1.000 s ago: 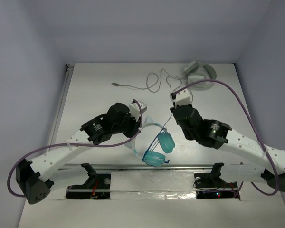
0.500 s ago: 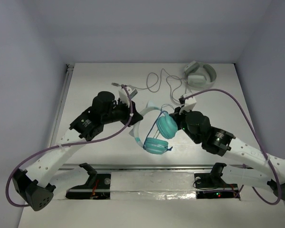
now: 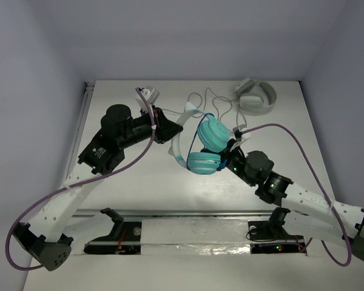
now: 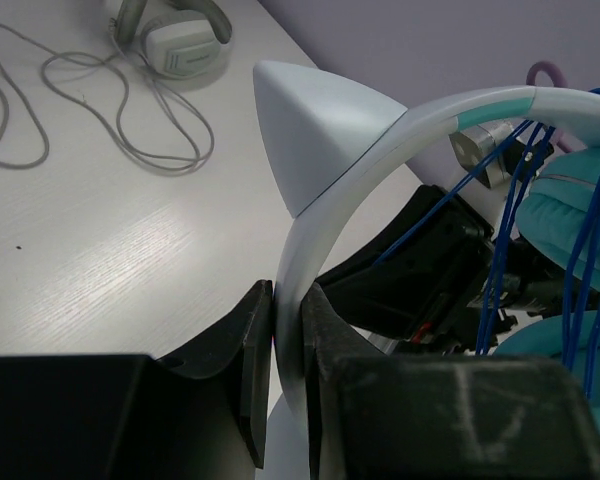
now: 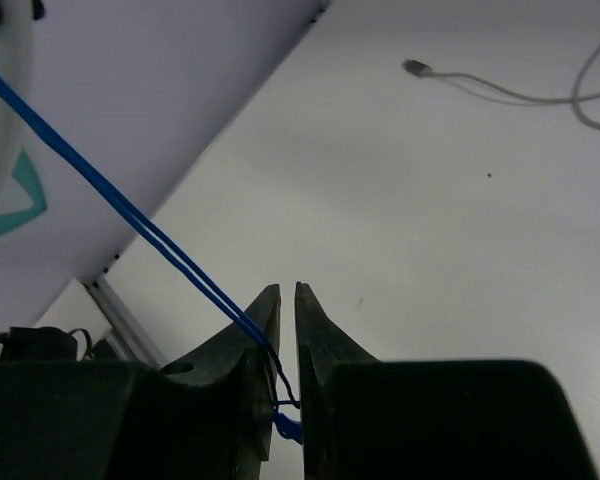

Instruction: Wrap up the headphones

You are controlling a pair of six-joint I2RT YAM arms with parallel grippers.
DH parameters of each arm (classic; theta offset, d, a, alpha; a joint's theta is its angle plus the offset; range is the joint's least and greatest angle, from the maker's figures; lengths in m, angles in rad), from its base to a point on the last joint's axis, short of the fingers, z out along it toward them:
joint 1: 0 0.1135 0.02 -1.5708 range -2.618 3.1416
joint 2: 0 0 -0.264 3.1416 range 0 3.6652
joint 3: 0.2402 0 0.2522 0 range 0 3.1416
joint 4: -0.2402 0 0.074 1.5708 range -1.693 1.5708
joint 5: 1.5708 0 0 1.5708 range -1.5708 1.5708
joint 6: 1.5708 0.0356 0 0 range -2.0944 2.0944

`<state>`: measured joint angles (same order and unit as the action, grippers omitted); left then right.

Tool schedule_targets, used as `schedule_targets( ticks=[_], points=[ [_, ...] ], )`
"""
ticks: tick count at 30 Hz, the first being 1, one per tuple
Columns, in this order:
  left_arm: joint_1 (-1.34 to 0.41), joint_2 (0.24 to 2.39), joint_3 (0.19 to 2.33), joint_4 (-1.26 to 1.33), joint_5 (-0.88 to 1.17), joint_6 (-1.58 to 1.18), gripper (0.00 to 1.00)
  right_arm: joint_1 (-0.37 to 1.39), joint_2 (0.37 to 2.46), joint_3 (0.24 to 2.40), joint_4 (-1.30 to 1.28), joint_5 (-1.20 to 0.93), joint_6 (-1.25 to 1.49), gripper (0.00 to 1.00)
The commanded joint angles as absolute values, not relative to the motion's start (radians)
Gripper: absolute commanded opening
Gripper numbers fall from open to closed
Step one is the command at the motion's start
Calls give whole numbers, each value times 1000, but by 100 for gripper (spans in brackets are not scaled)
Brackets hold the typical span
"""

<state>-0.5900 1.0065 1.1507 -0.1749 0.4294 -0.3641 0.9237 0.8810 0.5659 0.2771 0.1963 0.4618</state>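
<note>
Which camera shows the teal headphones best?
The top external view: the headphones show whole, both teal cups and white headband. The left wrist view shows only the headband clamped in the left gripper, some blue cable and parts of the teal cups; the right wrist view shows just cable pinched in the right gripper and a bit of the headband.

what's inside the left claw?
The white headband of the headphones, clamped between the left claw fingers. Its lower stretch is hidden behind the fingers.
</note>
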Motion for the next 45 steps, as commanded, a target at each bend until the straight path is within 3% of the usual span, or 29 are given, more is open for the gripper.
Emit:
schedule_targets(
  ticks=[1, 8, 18, 19, 21, 39, 45],
  points=[
    [-591, 999, 1227, -23, 422, -463, 0, 920, 899, 543, 463, 134, 495, 17],
    [-591, 977, 1230, -11, 336, -512, 0, 920, 917, 517, 520, 133, 538, 10],
    [-591, 1032, 1172, 127, 268, -626, 0, 920, 865, 425, 540, 146, 621, 17],
    [-591, 1035, 1166, 146, 262, -630, 0, 920, 859, 422, 540, 146, 624, 15],
    [-591, 1049, 1146, 161, 229, -649, 0, 920, 847, 411, 546, 143, 638, 0],
    [-591, 1114, 945, 371, -342, -838, 0, 920, 1071, 388, 830, -44, 945, 2],
    [-600, 1193, 893, 419, -428, -839, 0, 920, 1123, 432, 825, -110, 1081, 4]
  ],
)
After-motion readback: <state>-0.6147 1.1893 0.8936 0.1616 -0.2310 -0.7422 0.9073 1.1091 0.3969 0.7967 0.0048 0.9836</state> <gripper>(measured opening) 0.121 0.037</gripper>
